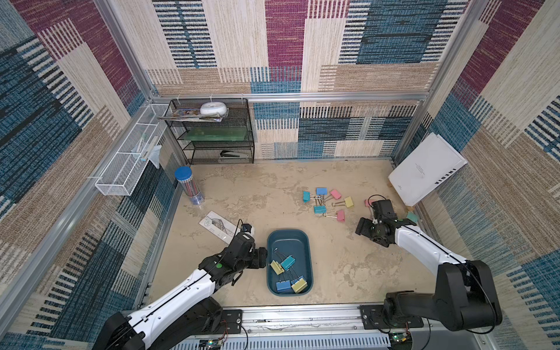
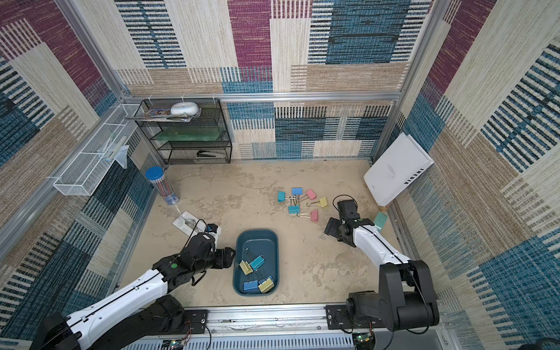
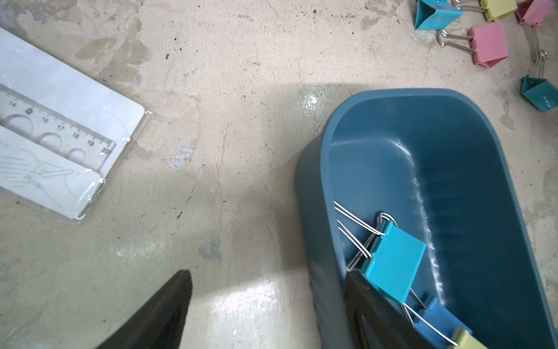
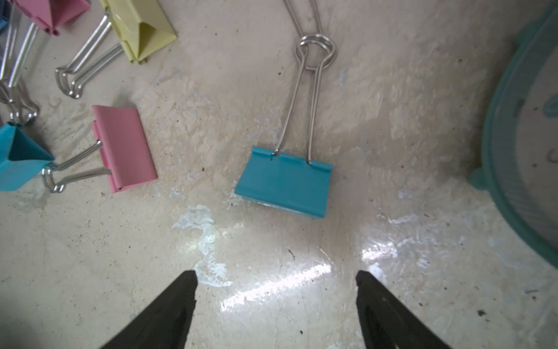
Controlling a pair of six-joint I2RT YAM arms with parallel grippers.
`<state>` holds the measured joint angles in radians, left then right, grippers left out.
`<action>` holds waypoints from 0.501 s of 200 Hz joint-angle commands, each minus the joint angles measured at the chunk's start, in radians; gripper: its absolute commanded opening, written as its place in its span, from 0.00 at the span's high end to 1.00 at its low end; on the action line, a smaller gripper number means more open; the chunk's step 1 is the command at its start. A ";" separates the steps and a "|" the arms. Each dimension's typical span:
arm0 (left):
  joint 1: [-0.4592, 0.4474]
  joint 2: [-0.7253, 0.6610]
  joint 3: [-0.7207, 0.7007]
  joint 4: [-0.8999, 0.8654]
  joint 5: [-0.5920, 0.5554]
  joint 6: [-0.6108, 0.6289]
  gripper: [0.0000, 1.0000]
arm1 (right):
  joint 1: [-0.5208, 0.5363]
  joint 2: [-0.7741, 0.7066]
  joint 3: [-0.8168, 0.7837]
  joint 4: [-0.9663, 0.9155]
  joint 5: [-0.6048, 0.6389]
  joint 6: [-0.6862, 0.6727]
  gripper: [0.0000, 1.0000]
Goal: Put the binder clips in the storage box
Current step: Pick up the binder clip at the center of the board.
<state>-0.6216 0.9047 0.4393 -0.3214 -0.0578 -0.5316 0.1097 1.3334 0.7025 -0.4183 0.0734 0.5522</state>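
Note:
The dark teal storage box (image 1: 288,239) (image 2: 257,239) (image 3: 453,145) lies front-centre on the table and holds several binder clips, among them a teal one (image 1: 288,262) (image 3: 395,266) and a yellow one (image 1: 299,285). My left gripper (image 1: 263,257) (image 3: 268,273) is open at the box's left wall, with both fingers outside. Several loose clips (image 1: 325,201) (image 2: 300,201) lie further back to the right. My right gripper (image 1: 363,226) (image 4: 275,273) hangs open and empty over bare table. A teal clip (image 4: 285,181) lies just ahead of it.
A packaged ruler (image 1: 218,228) lies left of the box and a pencil tube (image 1: 189,188) stands behind it. A black mesh shelf (image 1: 212,133) and a white wire basket (image 1: 130,157) are at the back left. A white book (image 1: 427,169) and a mint ring (image 4: 528,136) are by the right wall.

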 commanded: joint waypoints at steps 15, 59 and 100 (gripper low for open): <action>0.000 -0.001 -0.001 0.015 -0.008 0.012 0.17 | -0.013 0.063 0.000 0.086 -0.027 -0.006 0.14; 0.001 0.004 0.000 0.015 -0.007 0.013 0.17 | -0.022 0.152 0.051 0.104 -0.012 -0.018 0.14; 0.000 -0.002 -0.001 0.011 -0.009 0.014 0.17 | -0.027 0.206 0.074 0.103 -0.017 -0.034 0.17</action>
<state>-0.6212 0.9039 0.4393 -0.3187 -0.0574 -0.5312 0.0837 1.5173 0.7654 -0.3202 0.0521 0.5331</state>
